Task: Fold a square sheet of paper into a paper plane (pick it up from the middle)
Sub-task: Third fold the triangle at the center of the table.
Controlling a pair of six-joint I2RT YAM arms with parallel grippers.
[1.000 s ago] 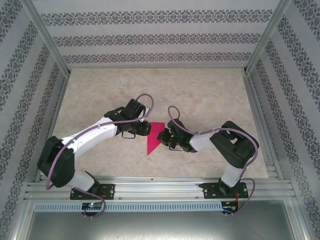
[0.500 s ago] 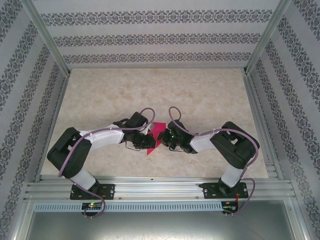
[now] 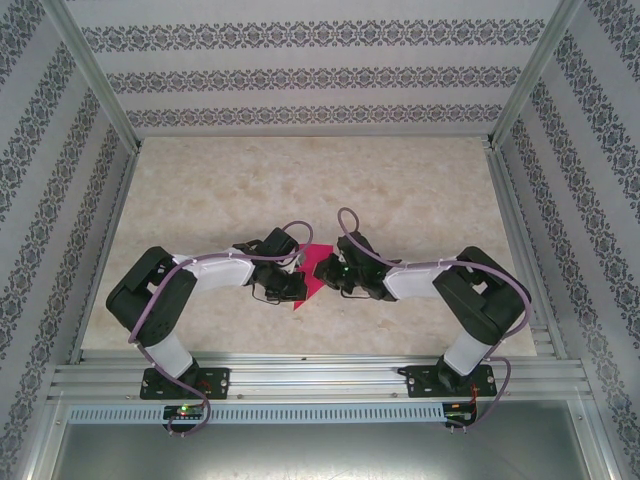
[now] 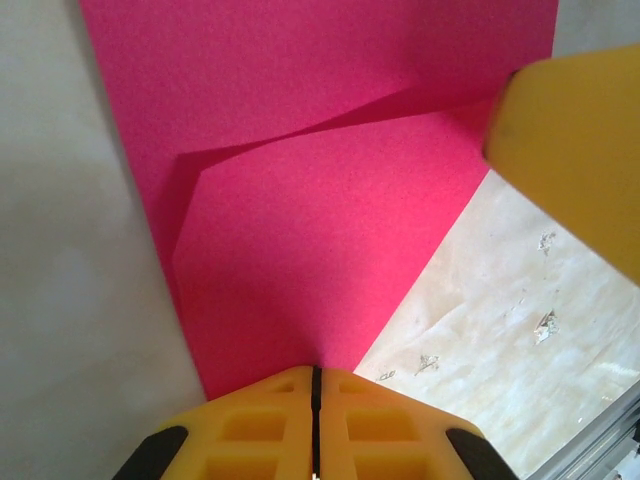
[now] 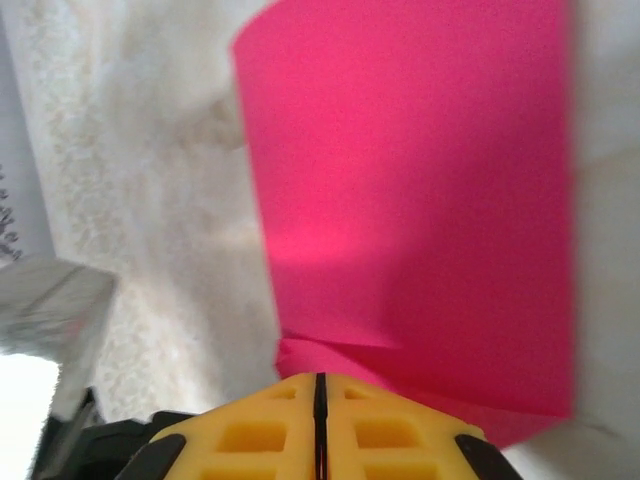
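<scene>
Seen from above, two white-and-black arms meet at the middle of a pale marbled table (image 3: 400,180), the left gripper (image 3: 299,272) and right gripper (image 3: 323,270) nose to nose over the square sheet of paper (image 3: 314,255). The sheet lies flat between them, a thin magenta shape tapering to a point toward the aluminium rail (image 3: 320,375), which suggests early folds are in and the dart is far from finished. The left wrist camera looks along that arm's blocky yellow fingers, drawn fully together with no gap at the seam. They appear to nip the sheet's narrow end, where the matte, unmarked paper runs straight into the tips. A folded flap crosses the sheet on a sharp diagonal, its raised edge casting a thin shadow, and a second yellow finger (image 4: 575,150), by its position the right arm's, sits at the far corner. On the right wrist camera that gripper's fingers are likewise shut tight. The paper just ahead of them bulges in a soft curl, though whether the tips pinch the edge or merely press it down cannot be told. Judging by this, a fold is being set up, one side anchored and the other gripped. The next move calls for a slow, even lift so the light paper turns over without slipping.
</scene>
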